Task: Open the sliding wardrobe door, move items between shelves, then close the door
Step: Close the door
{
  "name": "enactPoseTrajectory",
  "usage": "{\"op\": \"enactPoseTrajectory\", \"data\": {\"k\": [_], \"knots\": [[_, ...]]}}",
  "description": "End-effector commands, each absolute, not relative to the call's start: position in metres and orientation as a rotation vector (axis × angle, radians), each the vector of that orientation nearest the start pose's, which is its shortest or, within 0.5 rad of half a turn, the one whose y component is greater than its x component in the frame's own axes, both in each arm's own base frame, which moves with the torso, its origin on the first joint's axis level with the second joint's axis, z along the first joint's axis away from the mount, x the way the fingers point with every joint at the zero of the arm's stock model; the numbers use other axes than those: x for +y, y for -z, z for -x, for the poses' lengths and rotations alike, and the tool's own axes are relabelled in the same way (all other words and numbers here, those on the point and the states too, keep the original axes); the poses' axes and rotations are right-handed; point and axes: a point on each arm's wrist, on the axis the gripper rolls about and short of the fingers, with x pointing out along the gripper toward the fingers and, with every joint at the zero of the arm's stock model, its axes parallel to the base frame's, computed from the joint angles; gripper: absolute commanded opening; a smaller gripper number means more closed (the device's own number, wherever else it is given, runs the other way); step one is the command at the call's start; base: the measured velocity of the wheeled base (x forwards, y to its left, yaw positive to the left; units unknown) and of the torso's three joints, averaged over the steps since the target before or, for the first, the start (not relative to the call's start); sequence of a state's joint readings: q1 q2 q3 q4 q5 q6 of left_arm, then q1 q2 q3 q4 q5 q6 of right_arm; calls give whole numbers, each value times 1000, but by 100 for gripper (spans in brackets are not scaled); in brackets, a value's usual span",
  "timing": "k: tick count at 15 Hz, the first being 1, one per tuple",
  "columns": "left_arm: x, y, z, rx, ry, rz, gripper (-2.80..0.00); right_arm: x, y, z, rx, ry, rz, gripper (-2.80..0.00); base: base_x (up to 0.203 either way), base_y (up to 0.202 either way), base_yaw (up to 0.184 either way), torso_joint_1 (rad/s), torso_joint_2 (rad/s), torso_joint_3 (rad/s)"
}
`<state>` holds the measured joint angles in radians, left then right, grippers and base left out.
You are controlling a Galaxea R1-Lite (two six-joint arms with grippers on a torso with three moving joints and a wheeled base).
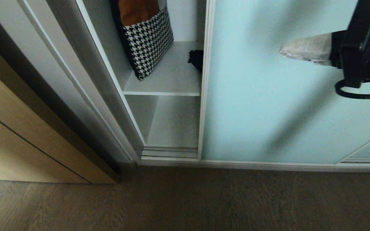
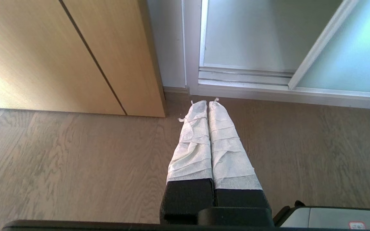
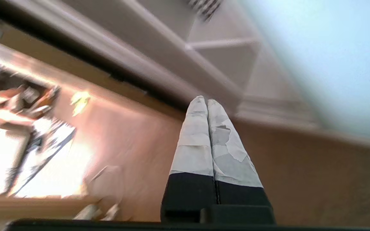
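The white wardrobe is standing partly open, and two shelves [image 1: 172, 77] are showing in the gap: an upper board and, below it, the wardrobe's bottom board by the floor track. The upper shelf is holding two things. One is a brown-and-houndstooth cushion [image 1: 148, 38], leaning upright against the left inner wall, with its top running out of the head view. The other is the black item [image 1: 196, 59], lying at the right of that same shelf; only a small dark corner of it is peeking out, since the rest is hiding behind the sliding wardrobe door [image 1: 284, 102]. The lower compartment is showing only bare white board (its right part is likewise lying behind the door's silver frame).

The pale aqua door is covering the right side of the wardrobe, its left edge sitting just beside the black item. A second frosted panel is just cutting into the lower right corner of the head view. A light wood-grain door [image 1: 27, 141] is standing to the left.

The right gripper [image 1: 283, 49] is hanging in front of the aqua door, high at the right, its two wrapped fingers pressed together on nothing; its wrist view is heavily smeared. The left gripper [image 2: 207, 102] is sitting low over the wooden floor [image 2: 75, 160], its two fingers also pressed together and empty.
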<state>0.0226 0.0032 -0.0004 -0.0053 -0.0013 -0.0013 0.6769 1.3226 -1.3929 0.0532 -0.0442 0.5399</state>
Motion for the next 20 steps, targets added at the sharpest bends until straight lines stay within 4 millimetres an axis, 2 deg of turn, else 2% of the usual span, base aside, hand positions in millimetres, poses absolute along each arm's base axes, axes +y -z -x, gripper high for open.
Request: {"op": "enactPoseTrajectory", "data": {"k": [1, 3, 5, 7, 9, 11, 14, 17, 20], "knots": [[-1, -77, 23, -4, -21, 1, -280, 78, -390, -114, 19, -546, -509, -280, 0, 0, 0, 0, 0, 0], [-1, -76, 22, -2, -21, 2, -280, 46, -389, -86, -82, -431, -426, -280, 0, 0, 0, 0, 0, 0], [-1, -76, 23, -3, -21, 1, -280, 18, -374, -55, -145, -274, -303, -280, 0, 0, 0, 0, 0, 0], [-1, -76, 22, -2, -21, 2, -280, 2, -348, -14, -180, -191, -193, -280, 0, 0, 0, 0, 0, 0], [-1, -76, 23, -3, -21, 1, -280, -1, -304, 20, -172, -185, -111, -280, 0, 0, 0, 0, 0, 0], [-1, -76, 23, -4, -21, 1, -280, 0, -251, 31, -99, -198, -54, -280, 0, 0, 0, 0, 0, 0], [-1, -76, 22, -2, -21, 2, -280, 4, -186, 39, -6, -174, -31, -280, 0, 0, 0, 0, 0, 0], [-1, -76, 23, -3, -21, 1, -280, 4, -136, 32, 124, -131, -33, -280, 0, 0, 0, 0, 0, 0], [-1, -76, 23, -3, -21, 1, -280, 3, -97, 39, 90, -128, -6, -280, 0, 0, 0, 0, 0, 0]]}}
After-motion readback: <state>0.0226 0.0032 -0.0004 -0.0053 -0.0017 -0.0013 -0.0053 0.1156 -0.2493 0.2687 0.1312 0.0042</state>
